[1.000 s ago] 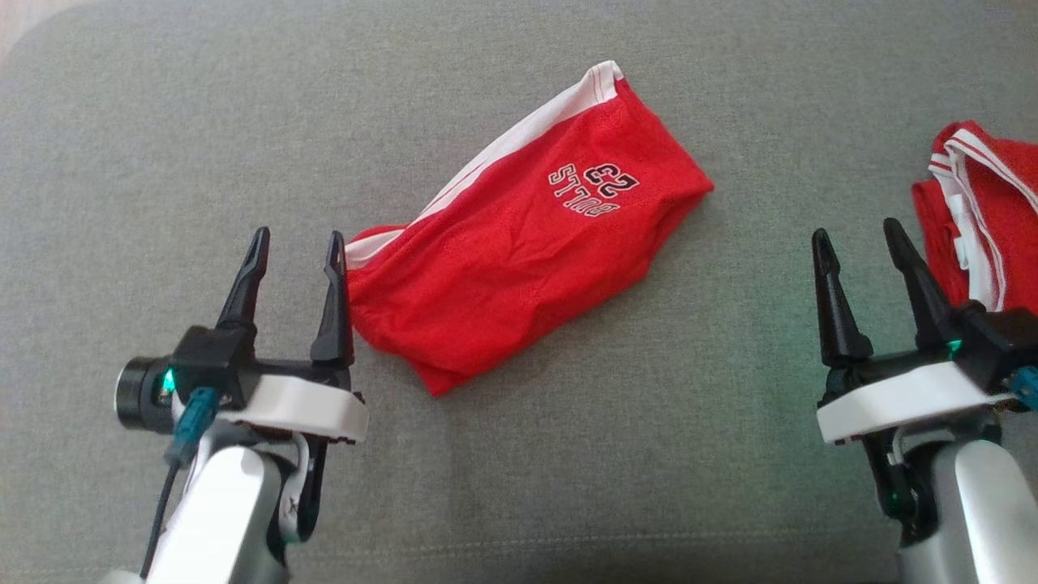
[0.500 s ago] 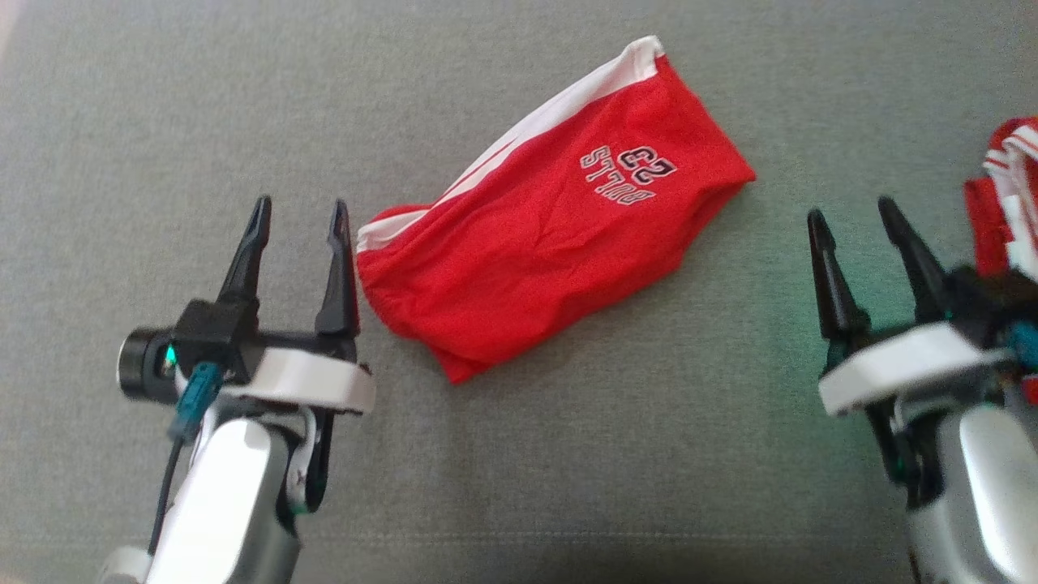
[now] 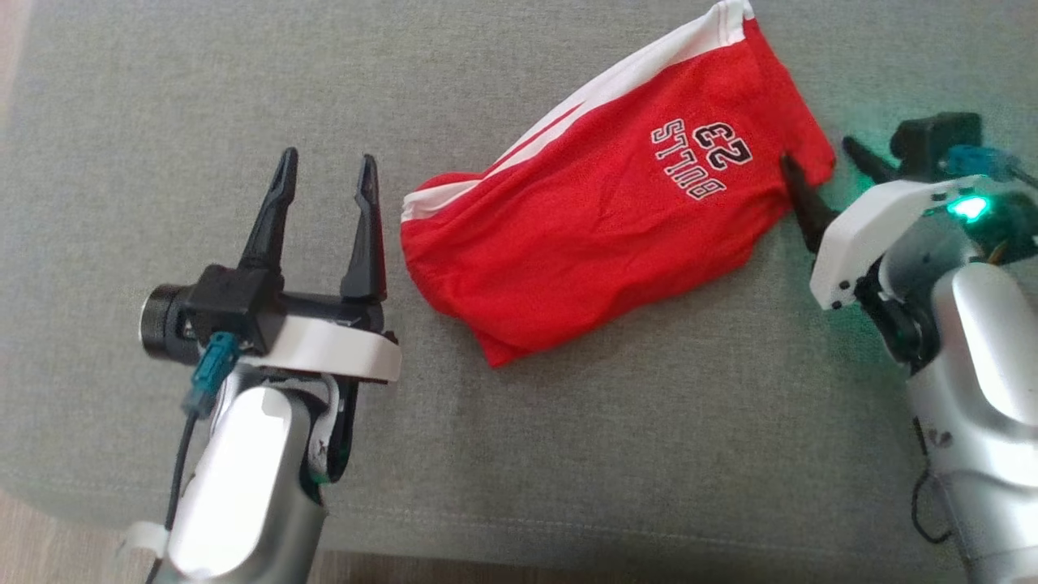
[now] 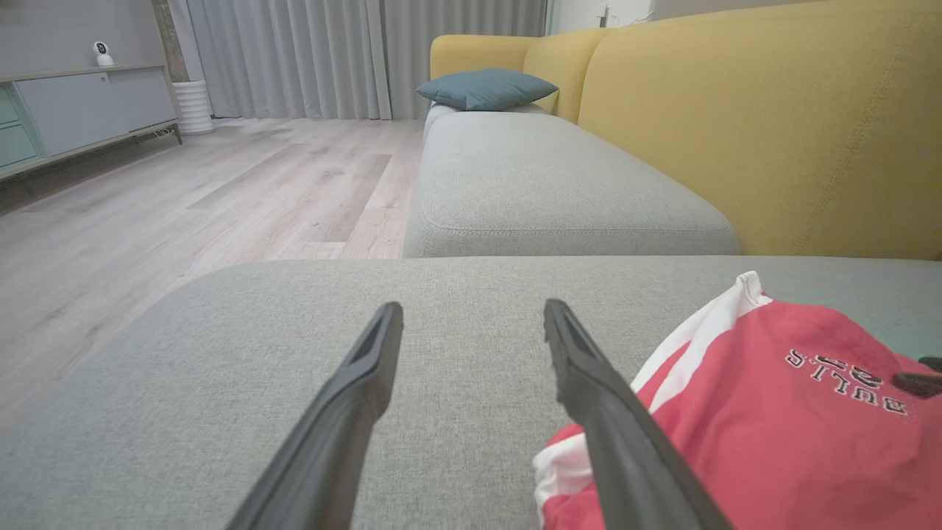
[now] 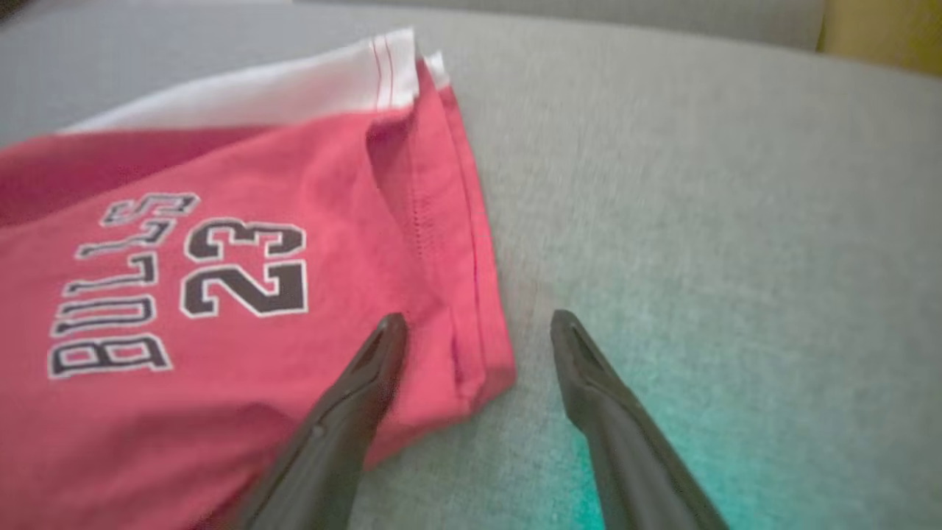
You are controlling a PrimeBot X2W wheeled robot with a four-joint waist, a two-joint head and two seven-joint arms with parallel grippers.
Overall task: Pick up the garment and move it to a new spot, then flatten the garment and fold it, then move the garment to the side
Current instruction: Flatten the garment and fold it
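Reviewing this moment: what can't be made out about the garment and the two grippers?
- Right wrist view: blurred, so whether the right gripper touches the garment cannot be told; the left edge crops the cloth.
- Left wrist view: a finger of the left gripper hides the garment's near end; the right edge crops it.
- Head view: the top edge clips the white hem.

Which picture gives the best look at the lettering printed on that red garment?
The right wrist view: the black, white-edged lettering on the red mesh garment is close, large and whole, legible as BULLS 23. The head view shows it small and upside down; the left wrist view catches only part, inverted.
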